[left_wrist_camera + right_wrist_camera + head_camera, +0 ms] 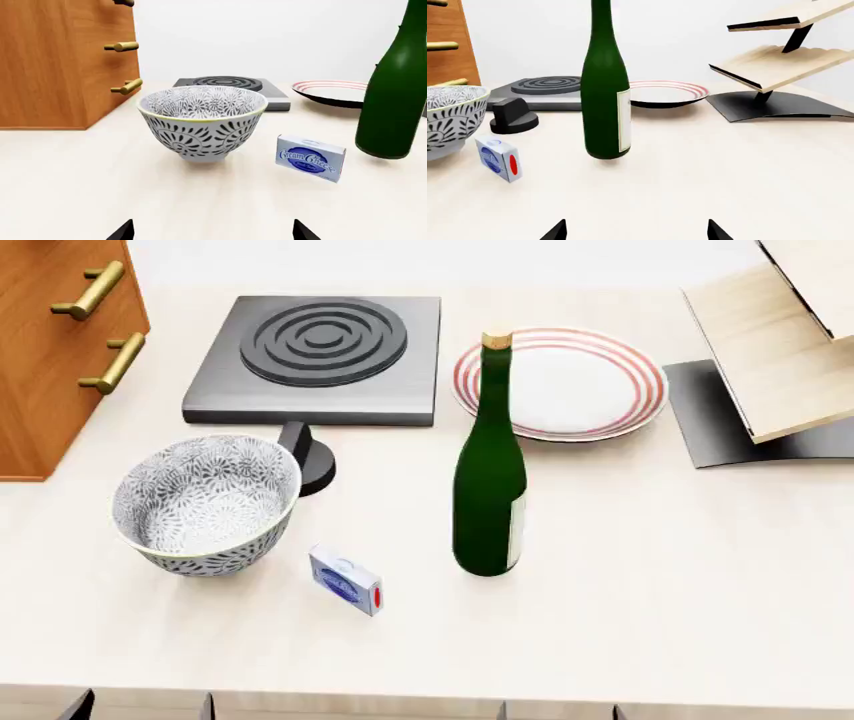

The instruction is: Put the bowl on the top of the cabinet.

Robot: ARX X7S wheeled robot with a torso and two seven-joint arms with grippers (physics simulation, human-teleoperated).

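The bowl, white with a dense grey leaf pattern, stands upright on the pale table, left of centre. The left wrist view faces the bowl straight on, a short way ahead of my left gripper, whose two dark fingertips stand wide apart with bare table between them. The orange-brown cabinet with brass bar handles rises at the far left, just behind the bowl; its top is out of view. My right gripper is open too, just off the table's front edge, short of the green bottle. Both grippers barely show at the head view's bottom edge.
A small cream cheese box lies just right of the bowl. The green bottle stands mid-table. Behind are a grey hotplate with a black knob, a red-ringed plate and a pale slanted wooden rack at the right.
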